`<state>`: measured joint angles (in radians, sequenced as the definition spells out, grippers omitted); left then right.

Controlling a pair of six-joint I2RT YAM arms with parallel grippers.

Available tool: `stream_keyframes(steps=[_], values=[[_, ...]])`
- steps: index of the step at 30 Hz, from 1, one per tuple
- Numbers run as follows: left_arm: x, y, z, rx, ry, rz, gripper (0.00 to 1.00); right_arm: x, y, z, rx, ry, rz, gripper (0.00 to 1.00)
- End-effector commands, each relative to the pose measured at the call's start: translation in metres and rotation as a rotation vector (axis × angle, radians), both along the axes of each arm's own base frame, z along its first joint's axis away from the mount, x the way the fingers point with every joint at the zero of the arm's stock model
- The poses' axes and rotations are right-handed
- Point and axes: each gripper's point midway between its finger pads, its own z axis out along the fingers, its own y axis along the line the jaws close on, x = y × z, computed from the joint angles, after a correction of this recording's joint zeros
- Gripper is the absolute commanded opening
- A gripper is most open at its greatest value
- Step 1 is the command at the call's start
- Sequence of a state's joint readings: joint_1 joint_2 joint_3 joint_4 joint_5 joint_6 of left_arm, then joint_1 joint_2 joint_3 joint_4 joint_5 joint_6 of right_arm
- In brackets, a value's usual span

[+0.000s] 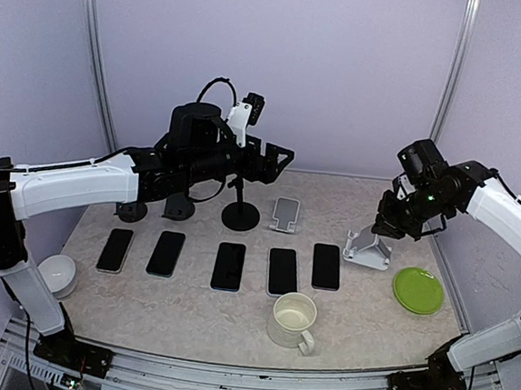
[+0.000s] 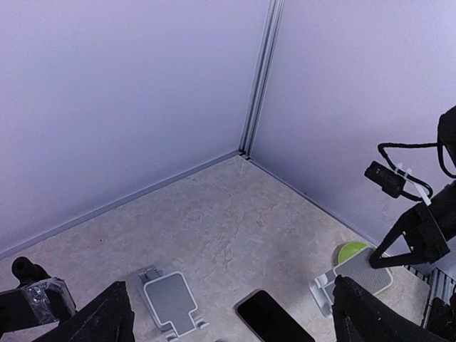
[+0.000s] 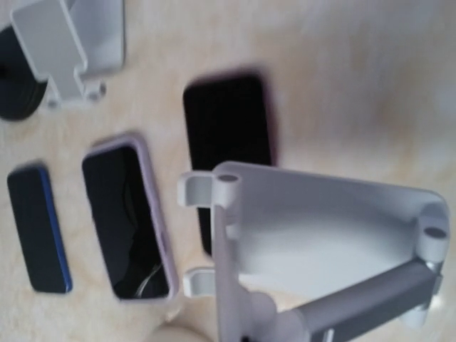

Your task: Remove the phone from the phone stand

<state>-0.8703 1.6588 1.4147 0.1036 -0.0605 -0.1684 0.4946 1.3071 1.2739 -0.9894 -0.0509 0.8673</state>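
At upper centre-left of the top view, the left gripper [image 1: 282,160] hangs with jaws spread wide, holding nothing. Across the middle, five phones [image 1: 228,265] lie flat in a row. None sits on the white stand [image 1: 370,250] at right, and the right gripper [image 1: 384,226] has its jaws closed on that stand. A phone is likely stiff, slick-faced and breakable — best pinched across its long edges.

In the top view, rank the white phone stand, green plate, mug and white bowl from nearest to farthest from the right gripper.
From the right gripper:
1. White phone stand, close by on the right side.
2. Green plate, near-right edge.
3. Mug, front centre.
4. White bowl, far left.
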Motion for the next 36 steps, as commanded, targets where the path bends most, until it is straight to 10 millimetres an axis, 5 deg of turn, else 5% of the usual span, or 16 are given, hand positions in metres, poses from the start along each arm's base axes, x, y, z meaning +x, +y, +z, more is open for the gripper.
stream_keyframes(steps=[1, 8, 16, 21, 28, 36], values=[[0.0, 0.009, 0.019, -0.038, -0.051, 0.014, 0.94, 0.043, -0.015, 0.012, -0.051, -0.089, 0.092, 0.0], [0.002, 0.015, 0.019, -0.034, -0.05, 0.03, 0.94, 0.138, -0.014, 0.037, -0.087, -0.263, 0.234, 0.0], [0.002, 0.027, 0.018, -0.031, -0.049, 0.061, 0.94, 0.212, 0.011, 0.014, -0.098, -0.258, 0.379, 0.0], [0.002, 0.034, 0.017, -0.029, -0.051, 0.074, 0.94, 0.228, 0.015, -0.009, -0.102, -0.232, 0.459, 0.0], [0.005, 0.039, 0.014, -0.025, -0.048, 0.08, 0.94, 0.225, 0.011, -0.053, -0.097, -0.145, 0.55, 0.0], [0.009, 0.04, 0.013, -0.019, -0.047, 0.068, 0.94, 0.228, 0.01, -0.078, -0.066, -0.108, 0.607, 0.0]])
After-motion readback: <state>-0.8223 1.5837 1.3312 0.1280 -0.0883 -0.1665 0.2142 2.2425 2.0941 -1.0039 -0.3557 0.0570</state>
